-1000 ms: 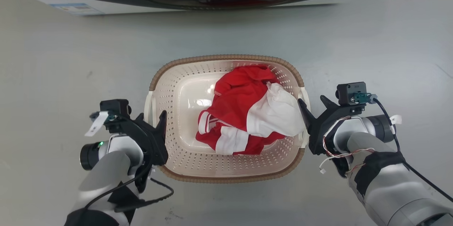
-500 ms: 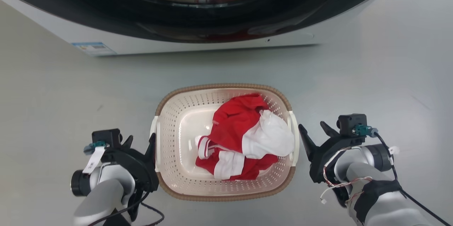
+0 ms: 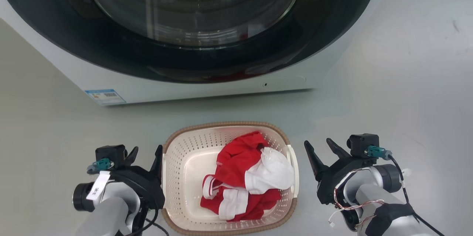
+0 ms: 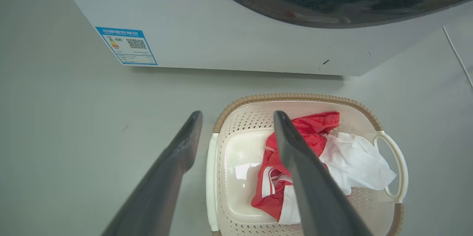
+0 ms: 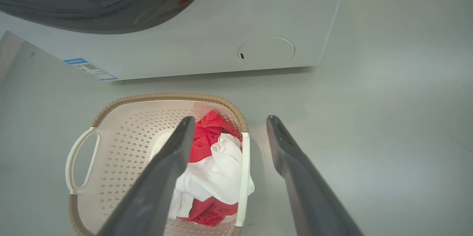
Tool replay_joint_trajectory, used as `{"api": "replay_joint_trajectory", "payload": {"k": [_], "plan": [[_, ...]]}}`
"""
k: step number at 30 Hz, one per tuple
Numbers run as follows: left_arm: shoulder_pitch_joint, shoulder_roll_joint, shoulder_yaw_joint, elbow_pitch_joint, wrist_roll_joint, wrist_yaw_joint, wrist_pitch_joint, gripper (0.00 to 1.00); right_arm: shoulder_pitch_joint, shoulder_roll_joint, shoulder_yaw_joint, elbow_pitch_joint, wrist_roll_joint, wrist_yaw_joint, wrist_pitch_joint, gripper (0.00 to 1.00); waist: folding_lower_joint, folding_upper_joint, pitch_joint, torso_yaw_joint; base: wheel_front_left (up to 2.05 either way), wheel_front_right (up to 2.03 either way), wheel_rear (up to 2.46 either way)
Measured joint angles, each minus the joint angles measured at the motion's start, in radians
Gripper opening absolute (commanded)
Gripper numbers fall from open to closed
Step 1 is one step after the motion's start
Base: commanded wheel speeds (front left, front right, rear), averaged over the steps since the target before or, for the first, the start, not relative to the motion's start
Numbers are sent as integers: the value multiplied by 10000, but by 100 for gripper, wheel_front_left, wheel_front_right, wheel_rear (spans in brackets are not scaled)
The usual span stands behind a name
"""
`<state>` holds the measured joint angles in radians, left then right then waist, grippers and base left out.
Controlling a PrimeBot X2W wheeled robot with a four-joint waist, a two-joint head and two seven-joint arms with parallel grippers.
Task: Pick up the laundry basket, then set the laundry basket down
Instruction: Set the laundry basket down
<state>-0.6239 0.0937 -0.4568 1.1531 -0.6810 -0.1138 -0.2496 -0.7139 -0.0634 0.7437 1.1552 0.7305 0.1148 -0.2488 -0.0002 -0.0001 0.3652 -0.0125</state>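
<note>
The laundry basket (image 3: 177,162) stands flat on the grey floor (image 3: 388,91), a short way out from the foot of the white washer (image 3: 207,90) and about level with the middle of its round door. A loose heap of red and white clothes (image 3: 244,177) lies in it, toward its right side. The left gripper (image 3: 146,154) hangs just beside the basket's left handle (image 3: 163,177) with its two dark fingers spread wide and nothing between them; whether the inner finger touches the handle cannot be told. The right gripper (image 3: 317,143) is likewise spread wide and empty, standing apart from the right handle (image 3: 294,169) with a strip of bare floor between them. In both wrist views the fingers point down over the handle on their own side, one finger on each side of it in the picture. Since the basket rests on the floor and neither gripper grips it, the pictures would fit either a basket not yet lifted or one already put down, and they do not settle which. If the lift is yet to come, both grippers must close in on the handles and clamp them.
</note>
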Motion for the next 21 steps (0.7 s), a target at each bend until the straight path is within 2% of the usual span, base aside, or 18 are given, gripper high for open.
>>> {"api": "replay_joint_trajectory", "payload": {"k": [8, 21], "plan": [[455, 224, 111, -1630, 552, 418, 0, 100, 581, -311, -485, -1108, 12, -109, -4, 100, 0, 1, -887, -117, 0, 0, 0], [2340, 905, 548, -5056, 1569, 1482, 0, 100, 1878, -1202, -1260, -3965, -798, -1057, -6, 100, 1, 0, -2276, -33, 0, 0, 0]]}}
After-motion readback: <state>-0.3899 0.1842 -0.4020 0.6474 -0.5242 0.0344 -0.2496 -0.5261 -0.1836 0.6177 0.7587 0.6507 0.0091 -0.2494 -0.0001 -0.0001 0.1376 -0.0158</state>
